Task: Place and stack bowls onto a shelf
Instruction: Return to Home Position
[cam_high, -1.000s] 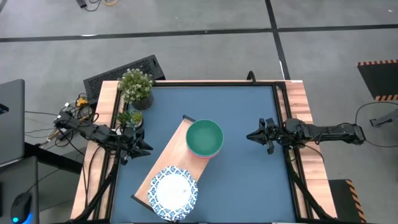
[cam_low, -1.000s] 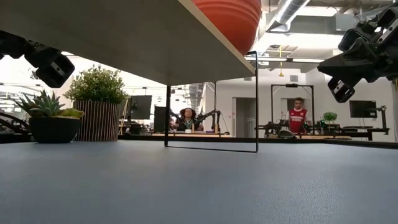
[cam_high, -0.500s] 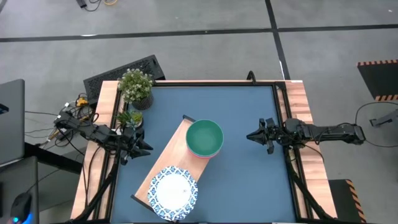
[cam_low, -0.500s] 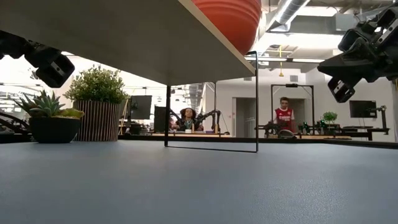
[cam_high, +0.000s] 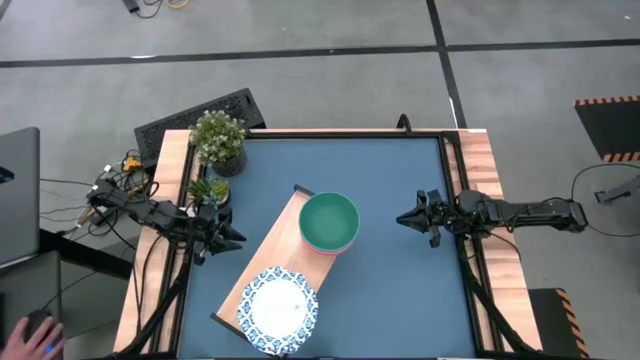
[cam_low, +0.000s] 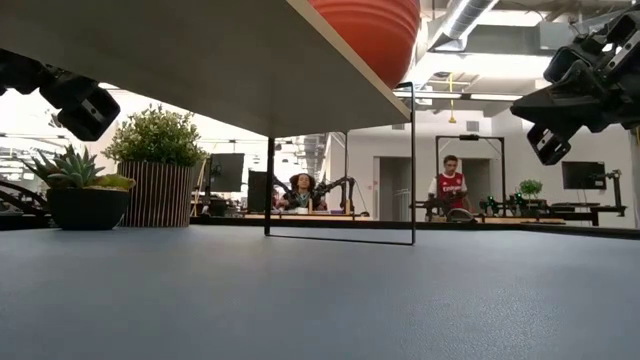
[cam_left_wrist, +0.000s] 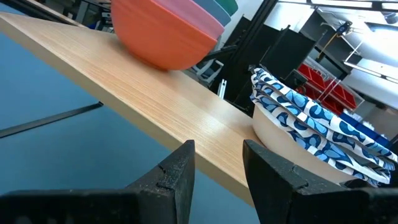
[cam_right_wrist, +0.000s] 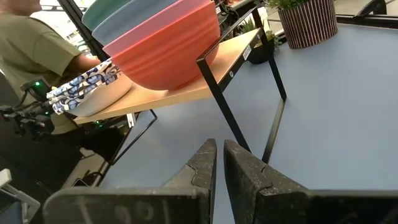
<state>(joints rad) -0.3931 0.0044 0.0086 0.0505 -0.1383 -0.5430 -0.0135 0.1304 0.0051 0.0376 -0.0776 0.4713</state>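
Nesting atop stacked bowls (cam_right_wrist: 165, 50), green bowl (cam_high: 329, 219) occupies shelf (cam_high: 270, 255).

No lettering, brand, number or sign can be read anywhere. A small pale sticker (cam_right_wrist: 247, 55) sits on the end of the shelf (cam_right_wrist: 186, 93) by its dark rim, but whatever is printed on it is too small to make out, as is the white patch on the red shirt of the person (cam_low: 451, 187) standing in the room behind the table. The orange-and-black striped floor marking (cam_high: 610, 101) beyond the table carries stripes only.
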